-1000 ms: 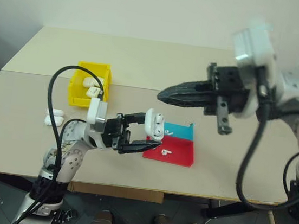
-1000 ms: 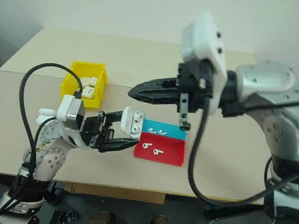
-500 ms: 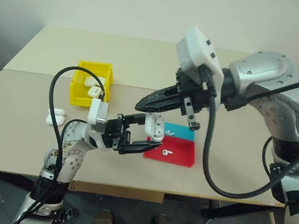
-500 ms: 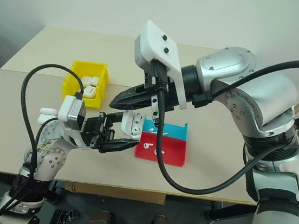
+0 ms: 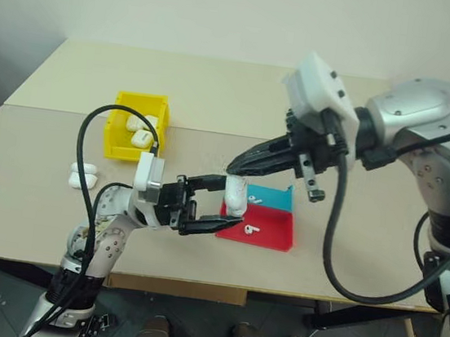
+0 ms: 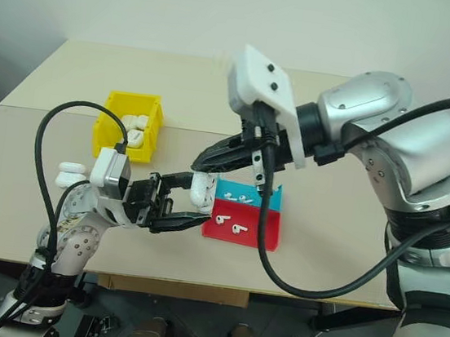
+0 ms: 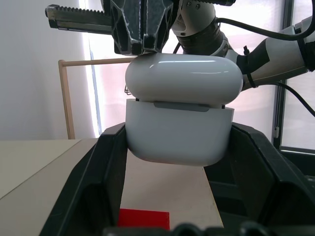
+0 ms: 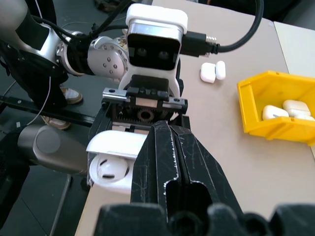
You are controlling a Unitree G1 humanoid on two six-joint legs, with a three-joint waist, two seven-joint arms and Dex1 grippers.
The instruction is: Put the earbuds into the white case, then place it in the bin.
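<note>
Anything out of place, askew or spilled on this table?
Nothing looks spilled or damaged. Two white cases lie on the table outside the yellow bin, which holds others. Loose earbuds sit in the red-and-blue tray. The left gripper holds a case with its lid open.
</note>
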